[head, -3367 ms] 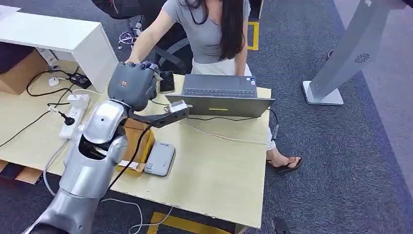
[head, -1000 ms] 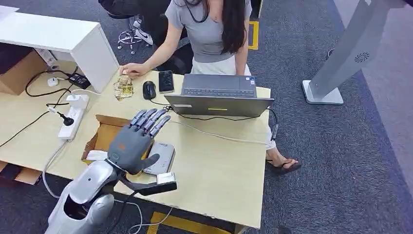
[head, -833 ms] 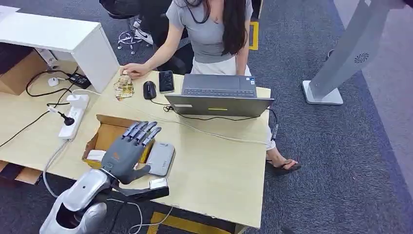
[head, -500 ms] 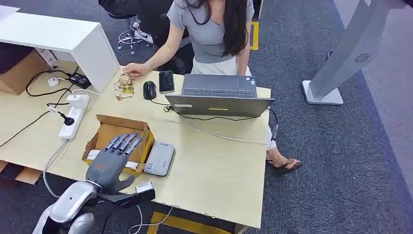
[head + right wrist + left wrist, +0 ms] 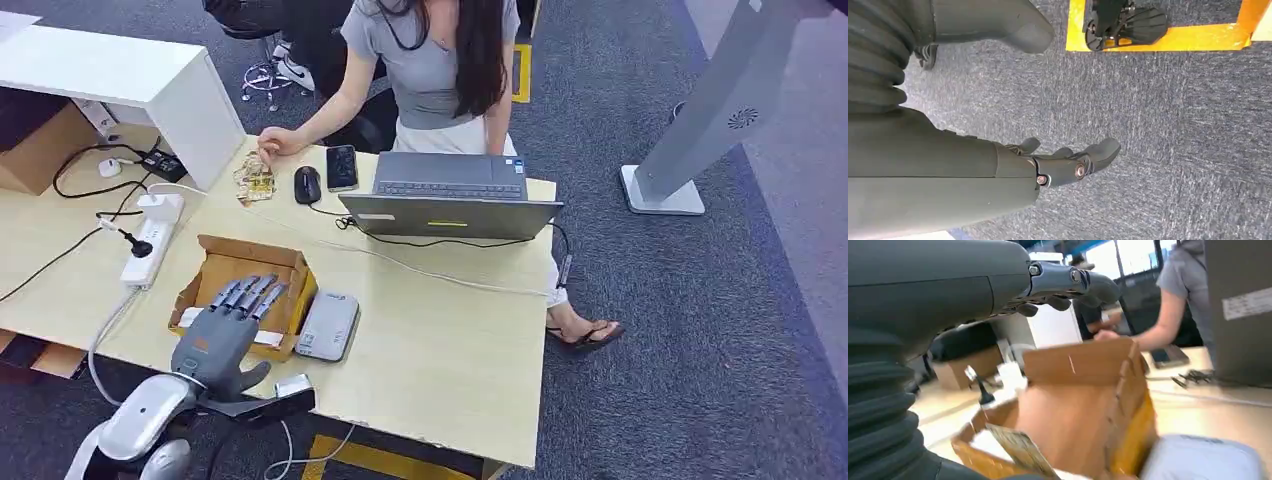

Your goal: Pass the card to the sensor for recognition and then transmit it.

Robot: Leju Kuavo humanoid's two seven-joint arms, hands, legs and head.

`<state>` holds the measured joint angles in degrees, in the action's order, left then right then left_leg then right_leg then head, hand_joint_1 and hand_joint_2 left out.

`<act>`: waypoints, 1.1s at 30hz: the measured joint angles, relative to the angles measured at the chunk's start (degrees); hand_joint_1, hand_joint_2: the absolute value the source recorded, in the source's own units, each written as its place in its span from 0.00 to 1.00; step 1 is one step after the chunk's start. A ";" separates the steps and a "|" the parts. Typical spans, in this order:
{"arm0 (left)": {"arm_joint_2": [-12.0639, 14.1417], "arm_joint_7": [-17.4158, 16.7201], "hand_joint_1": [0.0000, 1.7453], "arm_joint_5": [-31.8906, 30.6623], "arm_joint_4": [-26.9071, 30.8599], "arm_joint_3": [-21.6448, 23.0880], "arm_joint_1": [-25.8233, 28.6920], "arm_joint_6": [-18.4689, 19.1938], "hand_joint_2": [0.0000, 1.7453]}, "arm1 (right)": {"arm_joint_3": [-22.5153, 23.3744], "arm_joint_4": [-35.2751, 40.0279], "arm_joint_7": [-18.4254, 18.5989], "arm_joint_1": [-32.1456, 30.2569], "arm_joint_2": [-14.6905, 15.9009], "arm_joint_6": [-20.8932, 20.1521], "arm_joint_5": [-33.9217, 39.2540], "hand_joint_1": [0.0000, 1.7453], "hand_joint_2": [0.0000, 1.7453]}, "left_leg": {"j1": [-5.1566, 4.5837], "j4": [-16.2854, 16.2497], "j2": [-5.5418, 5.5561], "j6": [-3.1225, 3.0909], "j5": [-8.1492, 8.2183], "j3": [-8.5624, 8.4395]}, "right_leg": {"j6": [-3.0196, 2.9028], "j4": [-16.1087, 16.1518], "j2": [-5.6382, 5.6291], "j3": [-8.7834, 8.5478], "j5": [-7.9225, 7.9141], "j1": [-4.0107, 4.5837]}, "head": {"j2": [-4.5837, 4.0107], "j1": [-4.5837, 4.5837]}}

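My left hand (image 5: pixel 222 335) hovers open over the near end of the cardboard box (image 5: pixel 232 266), fingers stretched out and holding nothing. In the left wrist view its fingers (image 5: pixel 1068 282) reach above the box (image 5: pixel 1083 405), where a patterned card (image 5: pixel 1020 452) leans inside. The grey-white sensor (image 5: pixel 328 325) lies flat just right of the box, and shows blurred in the wrist view as the sensor (image 5: pixel 1203 457). A gold patterned card (image 5: pixel 254 181) lies at the table's far side under a person's fingertips (image 5: pixel 270 146). My right hand (image 5: pixel 1068 162) hangs open over the carpet.
A person sits behind the open laptop (image 5: pixel 450 200). A mouse (image 5: pixel 306 184) and phone (image 5: pixel 341 166) lie beside it. A power strip (image 5: pixel 150 235) with cables is at left. A white cabinet (image 5: pixel 140 85) stands far left. A cable crosses the table (image 5: pixel 450 340).
My left hand has drawn back and down from over the table's far side to the near end of the box. The person's hand has shifted slightly on the gold card.
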<state>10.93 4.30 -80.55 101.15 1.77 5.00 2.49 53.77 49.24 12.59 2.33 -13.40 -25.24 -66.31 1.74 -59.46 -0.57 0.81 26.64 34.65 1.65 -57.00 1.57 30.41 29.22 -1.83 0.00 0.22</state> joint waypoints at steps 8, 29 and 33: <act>-0.17 -1.20 0.00 -5.30 -4.13 -3.89 -1.62 -2.33 1.00 | 0.66 0.22 -0.18 0.01 -0.13 -0.42 -2.01 0.00 1.00 | 0.01 0.00 0.00 0.01 -0.01 -0.01 | 0.00 -0.01 -0.01 0.00 0.00 0.00 | 0.00 0.00; -1.57 -1.18 0.00 -8.06 -10.01 -8.61 -3.67 2.39 1.00 | 0.63 0.22 -0.07 0.07 -0.13 -1.03 -3.09 0.00 1.00 | 0.00 0.00 0.03 0.01 -0.01 0.00 | 0.00 -0.01 0.01 -0.03 0.00 0.00 | 0.00 -0.02; -1.79 -1.00 0.00 -8.04 -10.29 -8.61 -3.67 2.41 1.00 | 0.59 0.22 -0.07 0.07 -0.13 -1.20 -3.09 0.00 1.00 | 0.00 0.00 0.03 0.01 -0.01 0.00 | 0.00 -0.01 0.01 -0.02 0.00 0.00 | 0.00 0.00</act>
<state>9.14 3.30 -88.59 90.86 -6.84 1.33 4.90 54.36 49.46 12.52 2.39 -13.53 -26.45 -69.40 1.74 -59.45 -0.54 0.82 26.63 34.65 1.65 -57.00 1.58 30.38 29.21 -1.83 0.00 0.22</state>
